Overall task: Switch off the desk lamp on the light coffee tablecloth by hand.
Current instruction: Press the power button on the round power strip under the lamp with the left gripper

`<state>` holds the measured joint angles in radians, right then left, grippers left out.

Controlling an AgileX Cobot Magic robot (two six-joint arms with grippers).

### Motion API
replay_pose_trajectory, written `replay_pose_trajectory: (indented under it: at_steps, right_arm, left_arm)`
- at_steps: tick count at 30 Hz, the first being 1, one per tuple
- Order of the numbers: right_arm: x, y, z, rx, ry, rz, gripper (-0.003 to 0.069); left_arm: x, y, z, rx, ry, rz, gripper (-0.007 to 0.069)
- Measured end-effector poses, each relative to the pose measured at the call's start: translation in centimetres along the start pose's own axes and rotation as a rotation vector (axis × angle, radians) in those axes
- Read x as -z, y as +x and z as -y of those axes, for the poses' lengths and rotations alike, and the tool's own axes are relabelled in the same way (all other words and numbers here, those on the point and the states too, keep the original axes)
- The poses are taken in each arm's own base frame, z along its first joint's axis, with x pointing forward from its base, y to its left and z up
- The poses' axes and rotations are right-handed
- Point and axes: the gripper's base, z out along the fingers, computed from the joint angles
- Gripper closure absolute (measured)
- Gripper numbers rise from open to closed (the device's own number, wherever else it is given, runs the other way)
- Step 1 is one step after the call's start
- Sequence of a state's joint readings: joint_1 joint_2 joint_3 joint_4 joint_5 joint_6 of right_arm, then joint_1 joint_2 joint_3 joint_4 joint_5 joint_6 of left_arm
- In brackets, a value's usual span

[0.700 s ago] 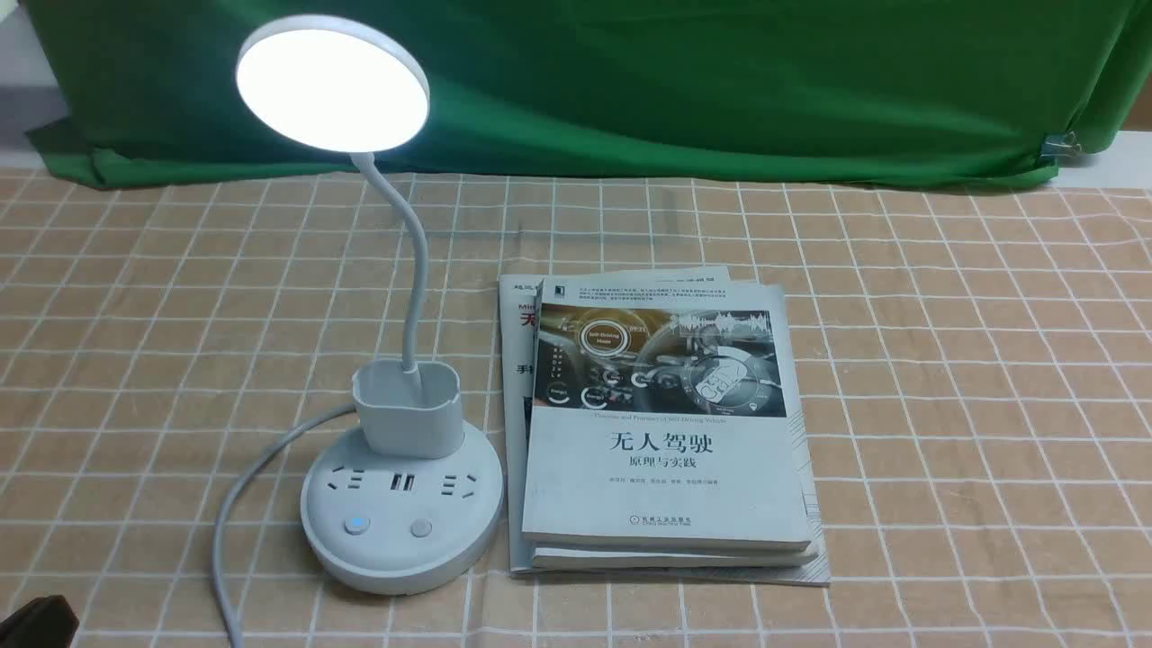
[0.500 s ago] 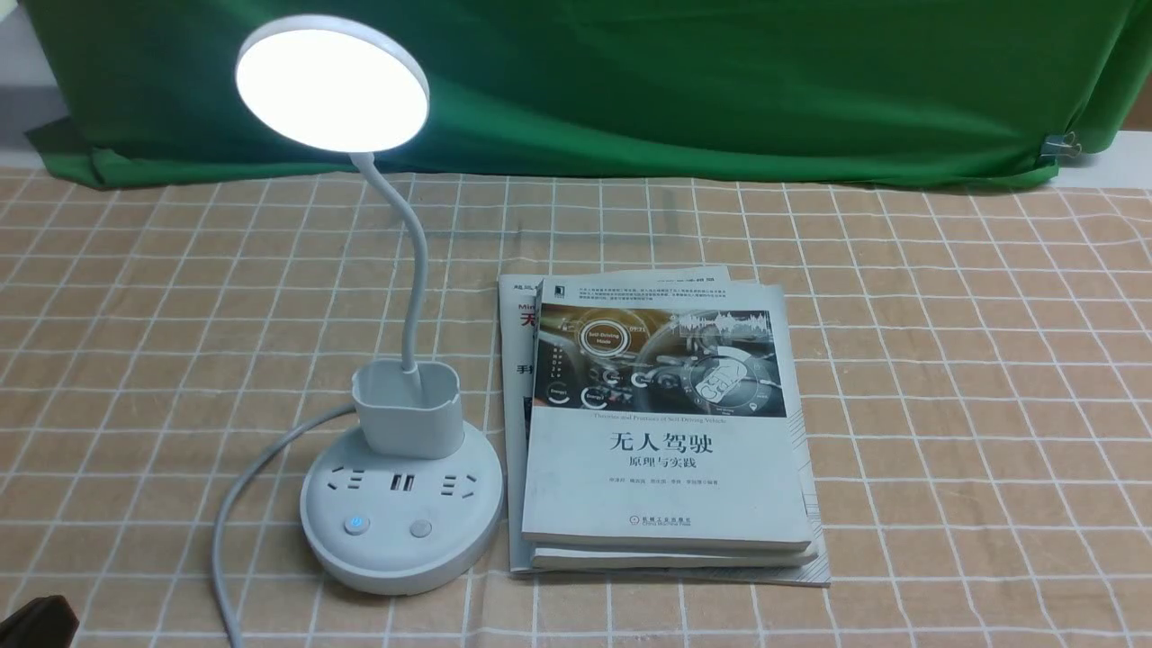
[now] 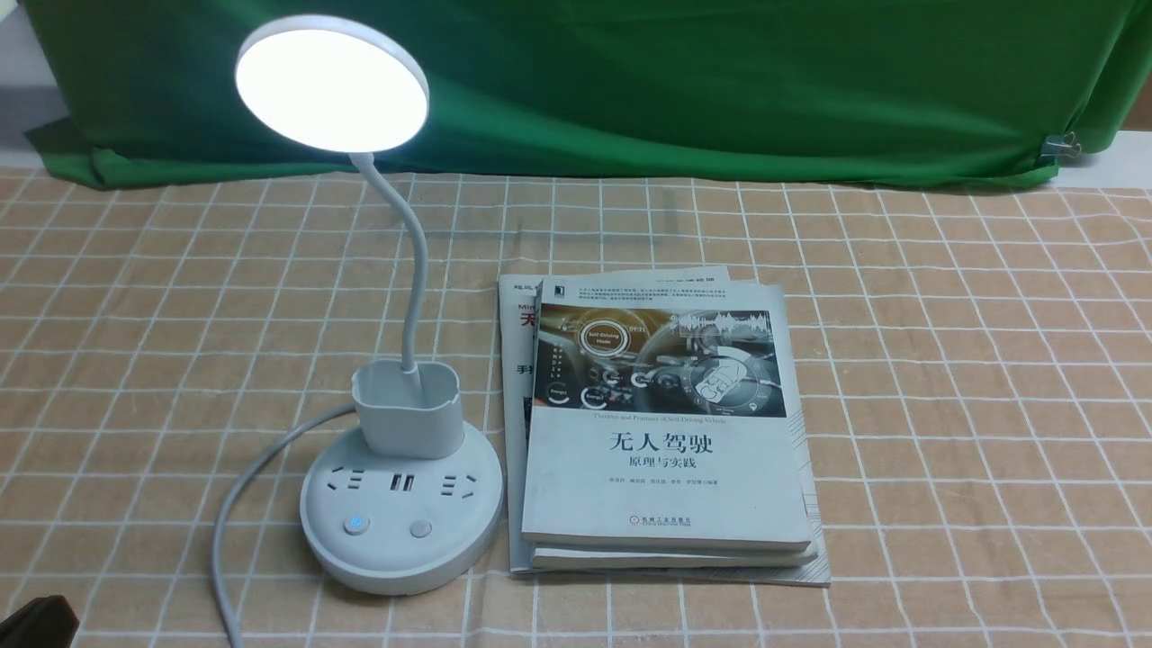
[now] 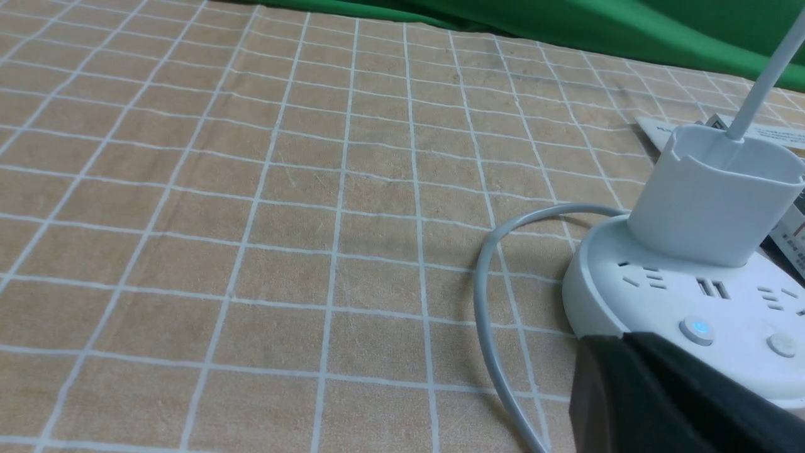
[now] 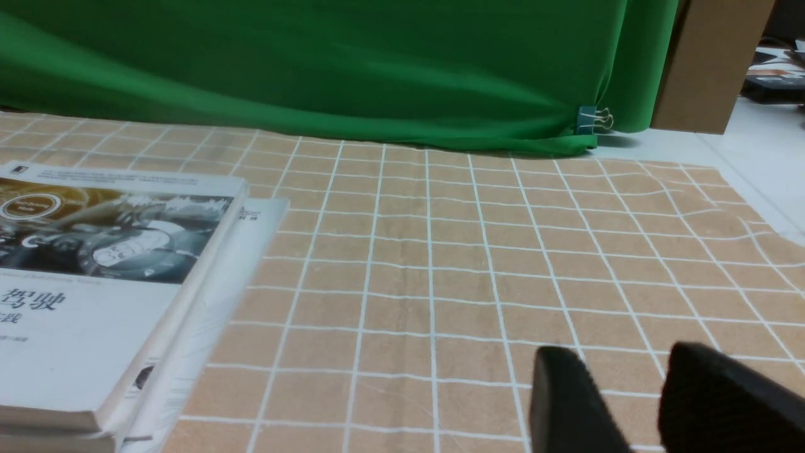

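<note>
At the near-left corner, only a sliver of left pincer (image 3: 36, 621).

Books (image 3: 666, 432) hem the desk lamp (image 3: 400, 526) on its right; bare tablecloth (image 3: 135, 360) lies to its left.

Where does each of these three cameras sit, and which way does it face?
Front view: between the arms, facing forward over the light coffee tablecloth at the lit desk lamp, books and green backdrop; a bit of the left hand shows.
Left wrist view: on the left arm, low, facing the lamp's base; that hand's tip shows.
Right wrist view: on the right arm, low, facing cloth beside the books; the open right hand shows.
Shared: front and left wrist show the glowing blue button.
</note>
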<state>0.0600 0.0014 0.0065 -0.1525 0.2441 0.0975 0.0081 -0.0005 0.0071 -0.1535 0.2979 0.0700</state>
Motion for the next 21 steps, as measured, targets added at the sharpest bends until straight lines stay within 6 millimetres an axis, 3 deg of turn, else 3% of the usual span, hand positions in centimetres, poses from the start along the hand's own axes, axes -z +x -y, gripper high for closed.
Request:
replay_pose_trajectory:
  at_steps: [5,17,21]
  right_arm:
    - [0.0,0.0,0.0,0.0,0.0,0.0,0.0417]
    - [0.0,0.0,0.0,0.0,0.0,0.0,0.0417]
    - [0.0,0.0,0.0,0.0,0.0,0.0,0.0417]
  left_arm:
    - [0.0,-0.3,0.0,0.027,0.006,0.031,0.0624]
    - [0.3,-2.5,0.0,0.594,0.077,0.267,0.0624]
    - [0.6,-3.2,-0.6,0.663,0.058,0.365,0.0624]
